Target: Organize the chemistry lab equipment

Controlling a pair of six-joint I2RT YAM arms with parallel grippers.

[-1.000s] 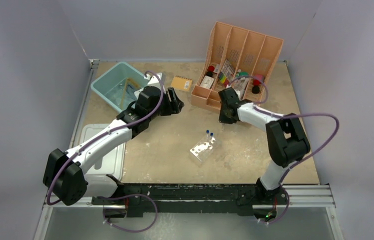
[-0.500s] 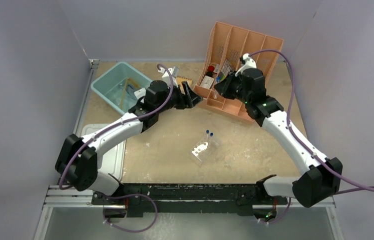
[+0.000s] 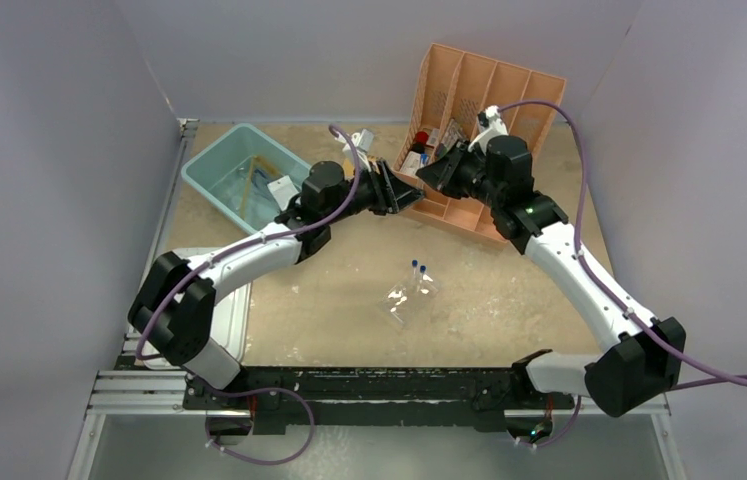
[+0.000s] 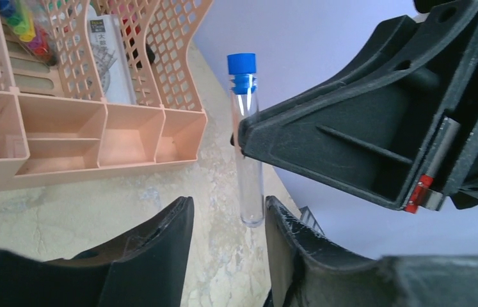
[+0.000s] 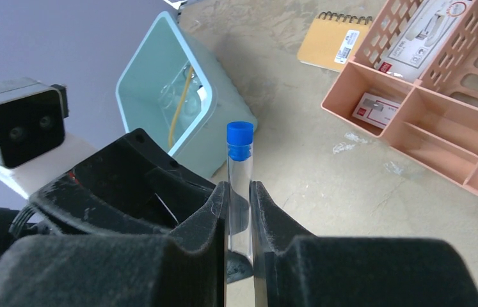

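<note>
The right gripper [image 5: 239, 192] is clamped on a blue-capped test tube [image 5: 240, 160]. The tube's long axis runs across the fingers, with the capped end sticking up above them. The left gripper [image 4: 228, 208] faces it with jaws apart. The tube's rounded bottom [image 4: 249, 153] sits between them, closer to one finger, and neither finger visibly presses on it.

Both grippers meet in the air just in front of the low front trays of the peach divider [image 3: 539, 95], with bare table [image 3: 329, 300] beneath. The clear tube rack [image 3: 409, 297] lies well apart, nearer the bases, with two capped tubes standing in it.

From above the held tube cannot be made out between the grippers. The right wrist view shows amber tubing [image 5: 178, 109] inside the teal bin [image 5: 135, 83], and the orange spiral notepad [image 5: 332, 41] beside the divider.
</note>
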